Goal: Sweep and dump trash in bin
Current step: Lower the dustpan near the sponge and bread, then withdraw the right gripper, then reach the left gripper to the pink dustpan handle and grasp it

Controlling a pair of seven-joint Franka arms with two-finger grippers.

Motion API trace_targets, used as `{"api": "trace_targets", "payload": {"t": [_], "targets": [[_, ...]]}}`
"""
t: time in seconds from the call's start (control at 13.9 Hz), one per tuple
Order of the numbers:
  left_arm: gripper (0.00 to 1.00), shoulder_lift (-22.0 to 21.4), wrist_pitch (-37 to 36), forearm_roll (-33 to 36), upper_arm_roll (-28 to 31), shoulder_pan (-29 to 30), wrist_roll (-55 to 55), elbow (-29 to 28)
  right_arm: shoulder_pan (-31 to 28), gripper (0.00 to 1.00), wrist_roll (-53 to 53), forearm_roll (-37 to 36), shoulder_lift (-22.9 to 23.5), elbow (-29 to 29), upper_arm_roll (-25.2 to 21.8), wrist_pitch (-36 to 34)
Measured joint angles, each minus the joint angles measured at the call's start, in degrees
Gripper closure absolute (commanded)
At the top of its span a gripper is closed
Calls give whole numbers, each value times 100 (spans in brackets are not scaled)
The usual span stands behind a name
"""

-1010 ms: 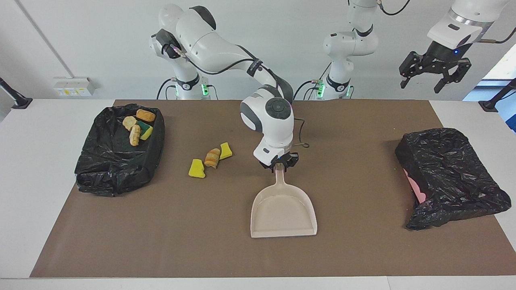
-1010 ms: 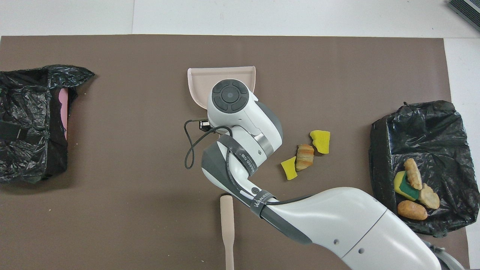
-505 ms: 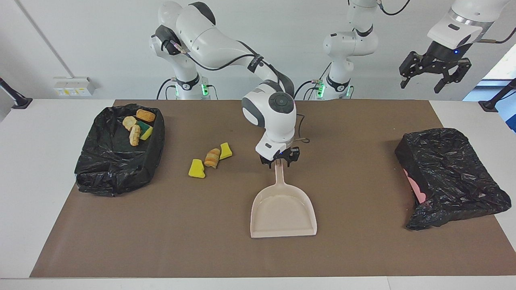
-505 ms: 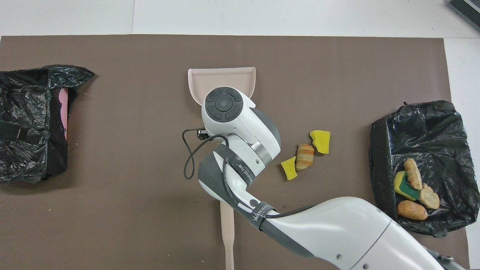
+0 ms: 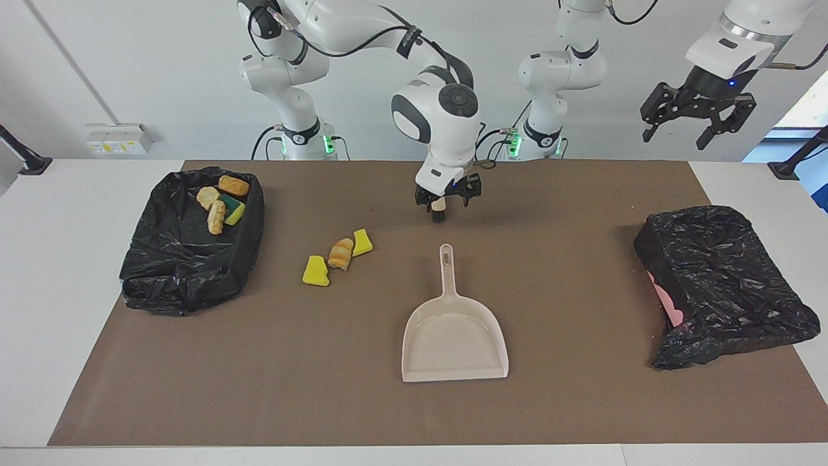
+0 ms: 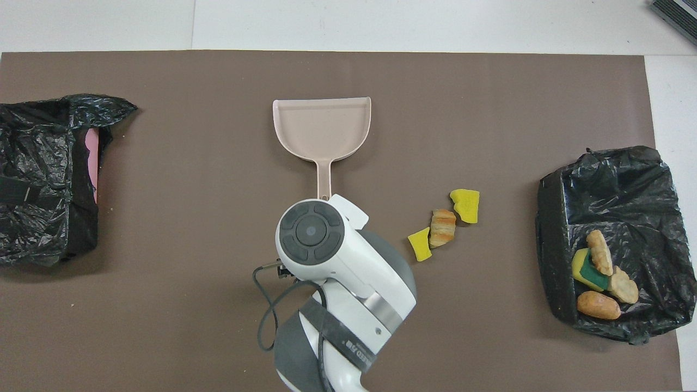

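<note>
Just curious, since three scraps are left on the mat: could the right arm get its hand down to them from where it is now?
Probably yes. The right hand hangs open above the mat, and the two yellow sponge chunks and the tan bread lump lie uncovered nearby, apart from the beige plastic dustpan.

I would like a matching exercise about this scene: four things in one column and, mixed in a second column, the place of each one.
Things:
1. dustpan
2. three loose scraps
3. right tool
4. left tool

Places:
A. up over the mat, near the dustpan's handle end
B. lying on the mat beside the bin that holds trash
C. flat on the mat, empty, handle toward the robots
D. waiting high up at the left arm's end

Pairs: 1-C, 2-B, 3-A, 4-D
</note>
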Motion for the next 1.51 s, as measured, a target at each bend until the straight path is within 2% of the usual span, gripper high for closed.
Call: {"api": "trace_targets", "payload": {"t": [0.29,0.5,0.72,1.01,1.08,1.15,1.23,1.3,1.37,1.44,1.51], "targets": [[0,-3,-28,0,-54,-52,0,0,375,0,-30,663,-1176,-1443,56,8],[0,-19,-159,-1,-83,-56,-1,0,781,0,-84,1362,-1820,-2542,58,825],[0,-22,-105,-6,-122,-154,-170,-10,1179,0,-83,1530,-2084,-3359,58,1438],[0,28,694,-7,-165,-779,-1322,-439,1331,3,-83,1613,-2162,-3735,53,1767],[0,56,885,-8,-176,-965,-1572,-615,1341,7,-83,1622,-2163,-3767,53,1840],[0,98,1047,-7,-185,-1139,-1778,-780,1342,16,-83,1629,-2161,-3797,52,1898],[0,153,1204,-6,-186,-1275,-1969,-897,1342,30,-83,1632,-2158,-3824,51,1924],[0,245,1401,-6,-185,-1404,-2180,-984,1342,48,-83,1633,-2157,-3846,51,1945],[0,348,1600,-6,-187,-1514,-2367,-1037,1342,60,-84,1633,-2157,-3861,51,1947],[0,462,1814,-6,-188,-1631,-2561,-1088,1342,67,-86,1634,-2156,-3875,51,1948],[0,577,1993,-6,-189,-1747,-2748,-1134,1343,78,-86,1636,-2152,-3884,51,1951]]}}
